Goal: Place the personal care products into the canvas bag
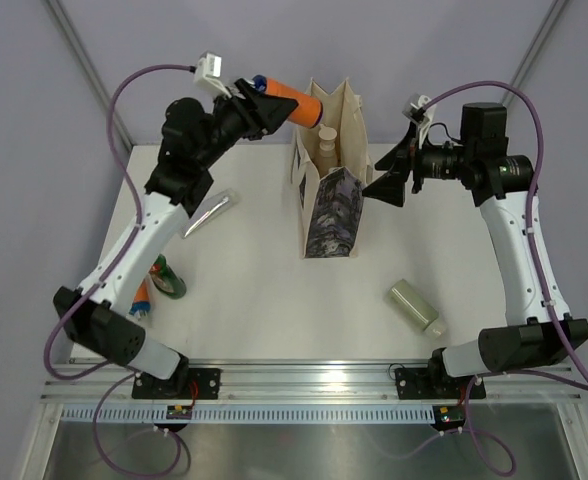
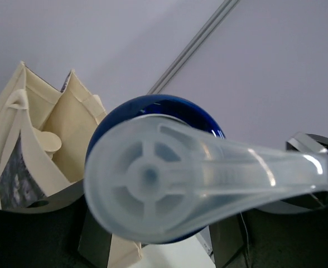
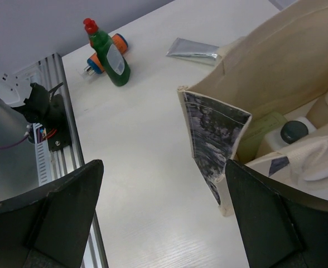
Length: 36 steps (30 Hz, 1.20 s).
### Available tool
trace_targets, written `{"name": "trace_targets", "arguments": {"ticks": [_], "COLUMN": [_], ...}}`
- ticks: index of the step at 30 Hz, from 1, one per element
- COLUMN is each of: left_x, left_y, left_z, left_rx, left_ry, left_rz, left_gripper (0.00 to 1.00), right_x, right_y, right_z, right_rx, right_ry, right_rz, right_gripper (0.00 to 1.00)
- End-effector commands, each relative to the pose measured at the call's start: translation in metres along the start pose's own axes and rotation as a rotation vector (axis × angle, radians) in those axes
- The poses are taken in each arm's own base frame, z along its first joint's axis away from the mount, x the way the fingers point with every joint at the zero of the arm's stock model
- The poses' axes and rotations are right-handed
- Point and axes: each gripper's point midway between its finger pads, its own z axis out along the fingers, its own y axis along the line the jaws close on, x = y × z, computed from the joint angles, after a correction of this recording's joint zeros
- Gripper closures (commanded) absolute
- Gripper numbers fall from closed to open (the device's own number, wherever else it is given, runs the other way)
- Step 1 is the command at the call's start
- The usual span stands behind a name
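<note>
Bottles (image 3: 293, 132) inside open canvas bag (image 3: 275, 67)

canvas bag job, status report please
Left gripper shut on orange bottle, by canvas bag rim. Right gripper open beside bag. On table: silver tube, green red-capped bottle, second orange bottle, pale-green cylinder. Nothing blocking bag mouth.

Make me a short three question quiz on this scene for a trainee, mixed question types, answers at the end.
1. True or false: the right gripper is clamped on a bottle.
2. Which lies on the white table on the right arm's side of the tall cream canvas bag? A silver tube; B pale-green cream-capped cylinder; C green red-capped bottle.
3. What does the left gripper hold?
Key: 1 false, it is open. 2 B. 3 An orange plastic bottle with a clear pump top.
</note>
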Motion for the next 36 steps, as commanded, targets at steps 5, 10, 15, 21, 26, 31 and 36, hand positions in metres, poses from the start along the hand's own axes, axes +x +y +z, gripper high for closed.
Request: {"name": "trace_targets", "arguments": {"ticks": [5,10,15,21,26,31,36], "left_x": [0.025,0.050,0.092,0.133,0.148,0.156,0.166], "left_y": [0.008,0.033,0.042,0.057,0.074,0.079,0.076], "left_z": [0.065,0.084,0.086,0.080,0.077,0.079,0.086], "left_rx": [0.016,-0.056,-0.038,-0.061,-0.146,-0.180,-0.152], "left_ry": [0.093,0.195,0.334,0.464,0.503,0.522,0.537], "left_rz": [-0.007,0.073,0.110,0.180,0.259,0.319,0.308], "left_gripper": [1.00,1.00,0.98,0.80,0.62,0.43,0.30], "right_x": [-0.011,0.002,0.019,0.031,0.033,0.036,0.039], "right_y": [-0.004,-0.006,-0.016,-0.027,-0.032,-0.034,-0.037], "right_z": [-0.025,-0.031,-0.028,-0.022,-0.020,-0.019,-0.019], "right_rx": [0.114,0.140,0.147,0.148,0.154,0.152,0.162], "right_ry": [-0.066,-0.057,-0.037,-0.017,-0.010,-0.009,-0.002], "right_rz": [-0.010,-0.008,0.021,0.045,0.051,0.060,0.067], "right_gripper": [0.00,0.00,0.01,0.00,0.01,0.00,0.01]}}
